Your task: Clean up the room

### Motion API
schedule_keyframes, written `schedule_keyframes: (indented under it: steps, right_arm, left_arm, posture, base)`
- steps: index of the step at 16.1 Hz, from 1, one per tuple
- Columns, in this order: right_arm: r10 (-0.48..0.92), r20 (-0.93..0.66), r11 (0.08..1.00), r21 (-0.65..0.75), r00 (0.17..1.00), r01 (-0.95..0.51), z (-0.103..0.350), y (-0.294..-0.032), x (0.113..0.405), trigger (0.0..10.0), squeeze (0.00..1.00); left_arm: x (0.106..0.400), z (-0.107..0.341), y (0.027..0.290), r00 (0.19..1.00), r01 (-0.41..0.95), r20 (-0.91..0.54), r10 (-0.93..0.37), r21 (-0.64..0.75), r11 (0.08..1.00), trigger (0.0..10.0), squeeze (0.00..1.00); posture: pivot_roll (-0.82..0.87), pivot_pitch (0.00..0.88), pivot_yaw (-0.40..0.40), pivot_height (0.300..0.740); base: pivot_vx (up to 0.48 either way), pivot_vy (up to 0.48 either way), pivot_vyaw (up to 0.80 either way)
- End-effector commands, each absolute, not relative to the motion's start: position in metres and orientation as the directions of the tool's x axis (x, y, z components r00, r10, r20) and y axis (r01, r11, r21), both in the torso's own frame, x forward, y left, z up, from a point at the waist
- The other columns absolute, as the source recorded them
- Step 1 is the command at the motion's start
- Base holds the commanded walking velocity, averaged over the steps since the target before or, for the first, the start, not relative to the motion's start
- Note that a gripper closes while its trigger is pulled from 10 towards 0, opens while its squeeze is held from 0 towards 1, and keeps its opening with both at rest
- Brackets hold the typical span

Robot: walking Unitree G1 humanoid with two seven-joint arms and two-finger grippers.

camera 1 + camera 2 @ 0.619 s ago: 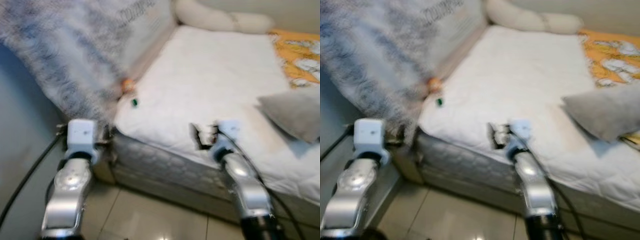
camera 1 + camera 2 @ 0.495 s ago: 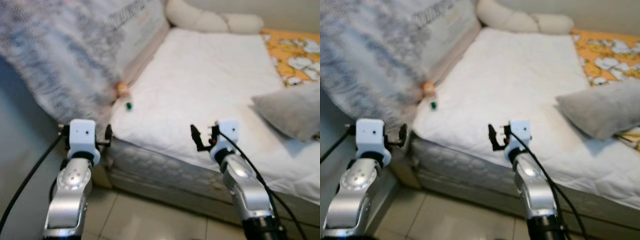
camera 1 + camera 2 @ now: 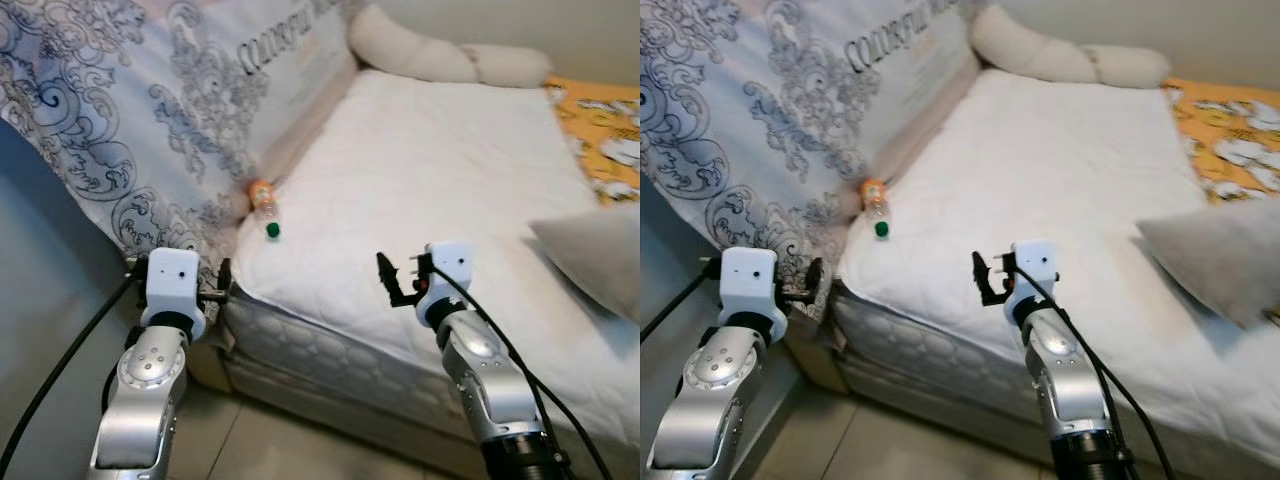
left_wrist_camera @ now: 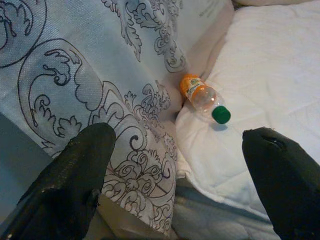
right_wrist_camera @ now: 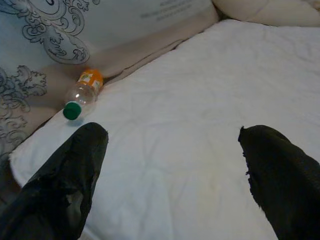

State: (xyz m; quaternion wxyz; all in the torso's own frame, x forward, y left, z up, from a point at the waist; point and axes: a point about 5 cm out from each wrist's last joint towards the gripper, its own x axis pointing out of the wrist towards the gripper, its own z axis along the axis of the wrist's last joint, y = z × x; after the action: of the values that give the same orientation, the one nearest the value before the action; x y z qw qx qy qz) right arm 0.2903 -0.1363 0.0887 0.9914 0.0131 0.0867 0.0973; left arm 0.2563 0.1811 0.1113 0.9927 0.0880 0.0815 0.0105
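Both hands are sitting as high as before: the wide-open left hand is facing a light, slippery, seemingly empty plastic bottle just ahead, best gripped mid-body.

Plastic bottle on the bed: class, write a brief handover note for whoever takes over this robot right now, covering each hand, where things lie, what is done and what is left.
Left hand: open, empty, beside the bed's near corner.
Right hand: open, empty, above the mattress near its front edge.
Plastic bottle: clear, orange label, green cap, lying on its side at the mattress's left edge against the patterned cover.
Grey pillow lies to the right.
Done: nothing picked up.
Left: grasp the bottle, probably with the nearer left hand, and clear it away.
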Motion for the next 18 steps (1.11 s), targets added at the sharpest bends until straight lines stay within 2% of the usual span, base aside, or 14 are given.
schedule_keyframes:
  steps: [1, 5, 7, 14, 16, 18]
  right_arm:
    - [0.172, -0.167, 0.985, 0.034, 0.971, -0.168, 0.089, -0.141, 0.291, 10.0, 0.0]
    - [0.171, -0.176, 0.985, 0.03, 0.969, -0.169, 0.089, -0.142, 0.292, 10.0, 0.0]
    - [0.2, -0.182, 0.98, 0.019, 0.963, -0.2, 0.088, -0.14, 0.291, 10.0, 0.0]
    - [0.179, -0.221, 0.984, 0.042, 0.959, -0.174, 0.083, -0.145, 0.294, 10.0, 0.0]
    - [0.239, -0.231, 0.971, 0.054, 0.943, -0.233, 0.084, -0.141, 0.295, 10.0, 0.0]
    - [0.294, -0.263, 0.953, 0.001, 0.919, -0.304, 0.081, -0.136, 0.293, 10.0, 0.0]
  left_arm:
    - [0.255, 0.112, 0.177, 0.987, 0.017, -0.163, 0.013, 0.181, 0.983, 10.0, 0.0]
    - [0.254, 0.11, 0.176, 0.985, 0.042, -0.172, -0.01, 0.183, 0.982, 10.0, 0.0]
    - [0.251, 0.107, 0.17, 0.981, 0.083, -0.188, -0.051, 0.172, 0.982, 10.0, 0.0]
    - [0.239, 0.1, 0.163, 0.954, 0.23, -0.241, -0.178, 0.206, 0.951, 10.0, 0.0]
    - [0.237, 0.1, 0.163, 0.951, 0.241, -0.246, -0.189, 0.206, 0.948, 10.0, 0.0]
    - [0.235, 0.1, 0.163, 0.949, 0.247, -0.249, -0.194, 0.204, 0.947, 10.0, 0.0]
  posture:
    - [0.0, 0.0, 0.012, 0.74]
    - [0.0, 0.0, 0.013, 0.74]
    - [0.0, 0.0, 0.01, 0.74]
    - [0.0, 0.0, 0.006, 0.74]
    - [0.0, 0.0, 0.007, 0.74]
    - [0.0, 0.0, 0.005, 0.74]
  base:
    - [0.364, 0.0, 0.8]
    - [0.364, 0.0, 0.0]
    - [0.364, 0.0, 0.0]
    - [0.35, 0.0, 0.0]
    - [0.328, 0.0, 0.0]
    - [0.324, 0.0, 0.4]
